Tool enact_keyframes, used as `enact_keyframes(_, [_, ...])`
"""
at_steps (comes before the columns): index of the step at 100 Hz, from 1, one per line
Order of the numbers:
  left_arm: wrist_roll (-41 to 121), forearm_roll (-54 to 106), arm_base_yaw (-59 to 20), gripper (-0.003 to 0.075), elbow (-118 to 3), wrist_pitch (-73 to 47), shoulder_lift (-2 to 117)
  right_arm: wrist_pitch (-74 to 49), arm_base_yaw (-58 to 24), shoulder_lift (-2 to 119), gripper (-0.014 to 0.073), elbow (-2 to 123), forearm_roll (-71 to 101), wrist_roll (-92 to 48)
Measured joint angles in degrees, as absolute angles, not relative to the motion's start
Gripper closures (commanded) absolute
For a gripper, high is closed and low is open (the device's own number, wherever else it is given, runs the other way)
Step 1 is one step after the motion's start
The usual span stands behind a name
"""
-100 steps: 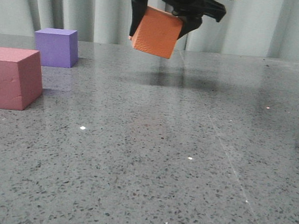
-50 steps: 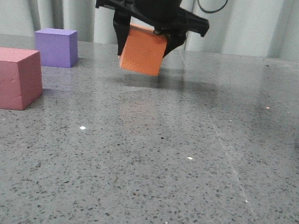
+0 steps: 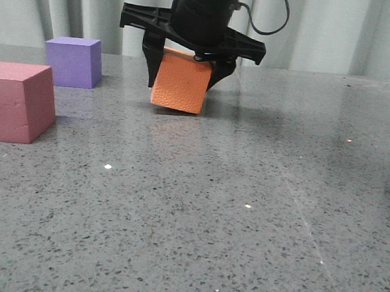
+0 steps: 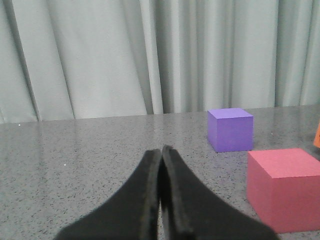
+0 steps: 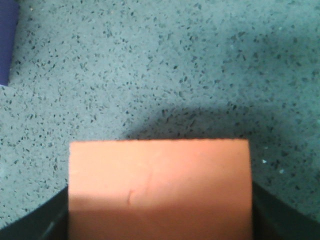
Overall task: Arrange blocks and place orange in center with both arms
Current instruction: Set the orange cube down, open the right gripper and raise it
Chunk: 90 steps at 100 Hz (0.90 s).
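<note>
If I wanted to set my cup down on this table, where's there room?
The whole near and right side of the table is bare. It is crowded at the left, where the pinkish-red cube and purple cube sit, and mid-back, where the right gripper holds the orange cube.

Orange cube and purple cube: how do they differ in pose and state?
The orange cube is tilted and gripped by the right tool; the purple cube sits flat and free. Orange is near the middle of the table, purple far left. Both are matte cubes of similar size.
</note>
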<state>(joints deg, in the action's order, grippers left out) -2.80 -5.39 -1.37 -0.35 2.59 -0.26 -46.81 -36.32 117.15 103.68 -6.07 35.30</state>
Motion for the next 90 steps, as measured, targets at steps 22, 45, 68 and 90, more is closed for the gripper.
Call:
enact_keyframes(22, [-2.8, -5.4, -1.4, 0.0739, -0.3, 2.6, -0.3, -48.4, -36.3, 117.2, -0.0044, 103.8, -6.0, 32.5])
enact_keyframes(45, [-2.8, -5.4, -1.4, 0.0739, -0.3, 2.6, -0.3, -51.4, -36.3, 117.2, -0.0043, 107.1, -5.9, 32.2])
enact_keyframes(68, [-2.8, -5.4, -1.4, 0.0739, -0.3, 2.6, -0.3, -57.9, -36.3, 117.2, -0.0043, 116.2, -6.6, 29.5])
enact_keyframes(90, [-2.8, -5.4, -1.4, 0.0739, -0.3, 2.6, -0.3, -60.1, -36.2, 115.4, -0.0042, 122.0, -7.5, 20.2])
